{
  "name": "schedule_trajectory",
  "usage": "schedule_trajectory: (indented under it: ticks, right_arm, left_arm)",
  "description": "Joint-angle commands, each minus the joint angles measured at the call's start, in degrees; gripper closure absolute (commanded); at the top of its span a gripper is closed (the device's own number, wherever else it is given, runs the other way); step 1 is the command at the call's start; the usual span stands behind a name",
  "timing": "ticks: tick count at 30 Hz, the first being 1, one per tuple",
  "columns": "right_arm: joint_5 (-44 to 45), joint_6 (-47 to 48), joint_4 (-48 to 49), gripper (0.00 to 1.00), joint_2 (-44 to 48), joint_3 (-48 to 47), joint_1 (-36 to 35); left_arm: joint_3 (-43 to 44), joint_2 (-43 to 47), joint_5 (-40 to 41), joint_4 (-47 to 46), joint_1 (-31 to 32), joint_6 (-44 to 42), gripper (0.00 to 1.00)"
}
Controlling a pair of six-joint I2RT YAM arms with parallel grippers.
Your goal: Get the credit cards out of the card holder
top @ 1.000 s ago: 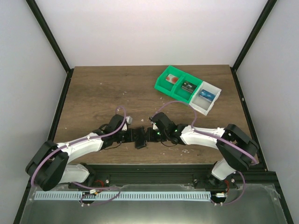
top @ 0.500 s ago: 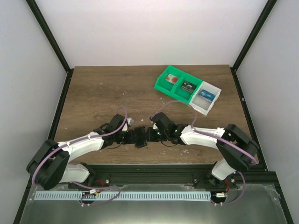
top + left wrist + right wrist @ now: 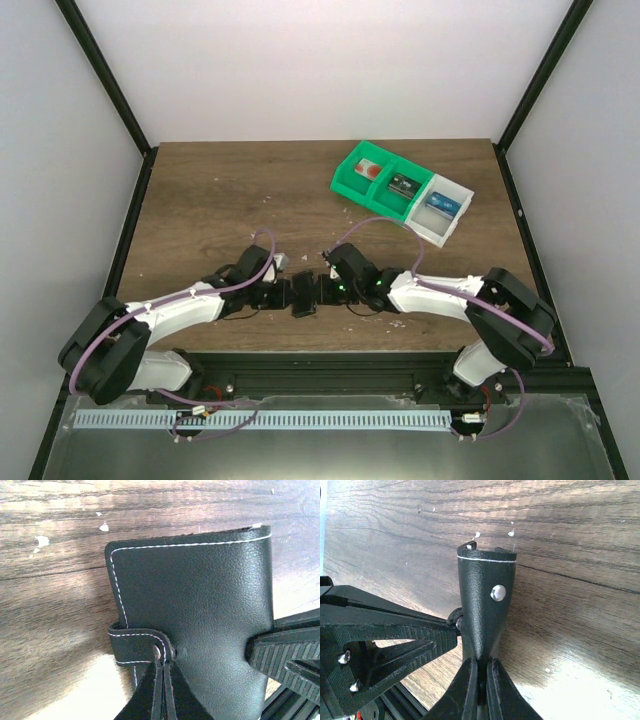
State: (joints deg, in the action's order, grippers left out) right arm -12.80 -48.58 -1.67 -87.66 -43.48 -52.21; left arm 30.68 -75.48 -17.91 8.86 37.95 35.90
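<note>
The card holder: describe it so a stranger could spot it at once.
On the wooden table, look near the front edge where the left gripper and right gripper meet. The card holder is pinched between them: small, black leather with white stitching and a snap tab, unlike the green-and-white bins back right.

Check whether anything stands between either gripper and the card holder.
Nothing visible does. The left gripper is shut on the card holder at its strap tab, and the right gripper is shut on its other side.
</note>
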Motion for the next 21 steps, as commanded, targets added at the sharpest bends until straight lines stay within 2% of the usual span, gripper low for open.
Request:
schedule_trajectory:
  ticks: [1,21]
  right_arm:
    - [1.1,0.4,0.2,1.0,2.0,0.9,-0.3]
    - [5.8,2.0,-0.8,1.0,1.4,3.0,0.3]
  left_arm:
    - [0.6,-0.4,4.7,2.8,-0.3,-1.0,1.0]
    - [0.2,5.0,9.7,7.4,-0.4,1.2,1.0]
